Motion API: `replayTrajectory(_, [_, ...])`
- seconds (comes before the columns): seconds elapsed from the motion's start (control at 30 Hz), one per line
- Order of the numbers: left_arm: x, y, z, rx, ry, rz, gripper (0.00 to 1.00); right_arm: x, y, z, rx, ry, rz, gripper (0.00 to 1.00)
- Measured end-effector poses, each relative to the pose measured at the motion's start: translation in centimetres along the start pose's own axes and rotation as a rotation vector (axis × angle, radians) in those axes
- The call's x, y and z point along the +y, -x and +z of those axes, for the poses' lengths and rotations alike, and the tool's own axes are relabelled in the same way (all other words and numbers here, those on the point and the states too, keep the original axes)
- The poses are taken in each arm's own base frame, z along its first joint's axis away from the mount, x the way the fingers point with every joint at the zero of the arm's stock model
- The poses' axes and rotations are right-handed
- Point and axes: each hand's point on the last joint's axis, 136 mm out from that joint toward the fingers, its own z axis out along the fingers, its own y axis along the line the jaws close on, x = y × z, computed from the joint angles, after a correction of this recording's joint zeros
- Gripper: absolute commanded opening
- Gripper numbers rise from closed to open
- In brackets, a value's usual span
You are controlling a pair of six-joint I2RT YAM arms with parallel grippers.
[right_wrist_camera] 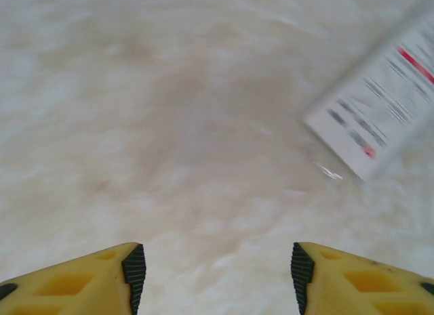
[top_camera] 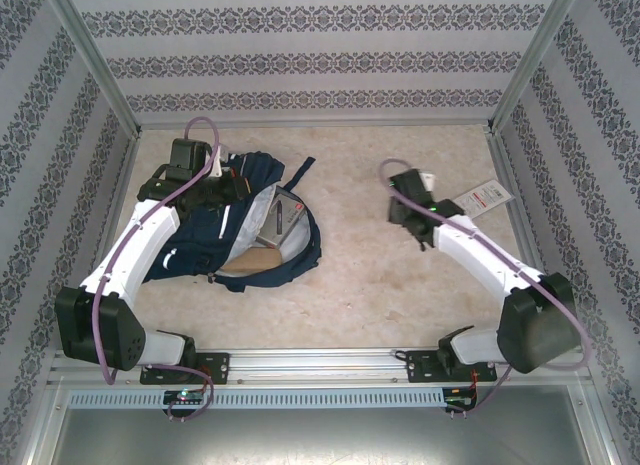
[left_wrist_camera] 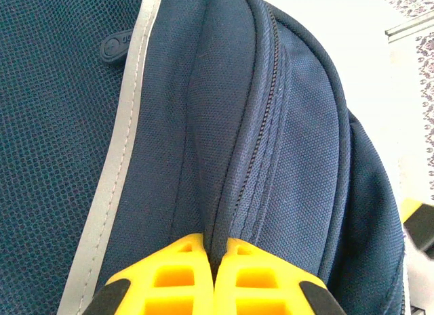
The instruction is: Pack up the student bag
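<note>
The navy student bag [top_camera: 195, 253] lies on the left of the table, its mouth open towards the right. Inside it sit a grey flat item [top_camera: 287, 213] and a tan one [top_camera: 263, 256]. My left gripper [top_camera: 208, 183] is at the bag's far end. In the left wrist view this gripper [left_wrist_camera: 215, 250] is shut, pinching a fold of the bag's fabric [left_wrist_camera: 298, 145] beside the zipper seam. My right gripper [top_camera: 405, 211] hovers over bare table at centre right. In its own view the right gripper [right_wrist_camera: 217, 274] is open with nothing between the fingers.
A white card with red and black print [top_camera: 483, 197] lies just right of the right gripper, and its corner [right_wrist_camera: 380, 118] appears in the right wrist view. Patterned walls and metal posts enclose the table [top_camera: 350, 285].
</note>
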Motion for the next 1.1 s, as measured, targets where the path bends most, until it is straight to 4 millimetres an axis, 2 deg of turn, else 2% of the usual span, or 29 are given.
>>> replayTrajectory(0.1, [0.0, 0.0, 0.0, 0.001, 0.000, 0.011, 0.00, -5.4, 0.7, 1.8, 0.033, -0.070, 0.193, 0.55])
replayTrajectory(0.2, [0.0, 0.0, 0.0, 0.002, 0.001, 0.014, 0.00, -8.6, 1.3, 3.5, 0.063, -0.114, 0.298, 0.49])
replayTrajectory(0.3, [0.1, 0.0, 0.0, 0.001, 0.003, 0.016, 0.00, -9.7, 2.1, 5.9, 0.119, -0.130, 0.331, 0.28])
replayTrajectory(0.37, [0.1, 0.0, 0.1, 0.002, 0.005, 0.016, 0.06, -9.9, 3.3, 7.9, 0.149, -0.124, 0.350, 0.25])
replayTrajectory(0.47, [0.3, -0.1, 0.3, 0.009, 0.015, 0.020, 0.07, -9.7, 4.6, 10.8, 0.187, -0.106, 0.373, 0.25])
replayTrajectory(0.57, [0.2, 0.0, 0.2, 0.010, 0.024, 0.032, 0.10, -9.5, 4.9, 13.4, 0.247, -0.088, 0.390, 0.18])
replayTrajectory(0.67, [0.3, 0.0, 0.0, 0.011, 0.036, 0.041, 0.18, -9.4, 4.1, 15.4, 0.308, -0.087, 0.405, 0.19])
replayTrajectory(0.73, [0.4, 0.1, -0.1, 0.010, 0.045, 0.050, 0.31, -9.2, 2.9, 16.0, 0.356, -0.089, 0.406, 0.20])
replayTrajectory(0.8, [0.4, 0.3, -0.2, 0.005, 0.054, 0.057, 0.38, -9.0, 1.8, 16.3, 0.399, -0.089, 0.404, 0.20])
replayTrajectory(0.93, [0.0, 1.0, -0.7, -0.016, 0.056, 0.066, 0.43, -8.5, 1.6, 16.1, 0.420, -0.077, 0.395, 0.18])
replayTrajectory(1.1, [-1.0, 1.9, -1.4, -0.043, 0.035, 0.078, 0.44, -6.3, 0.3, 15.4, 0.453, -0.047, 0.342, 0.17])
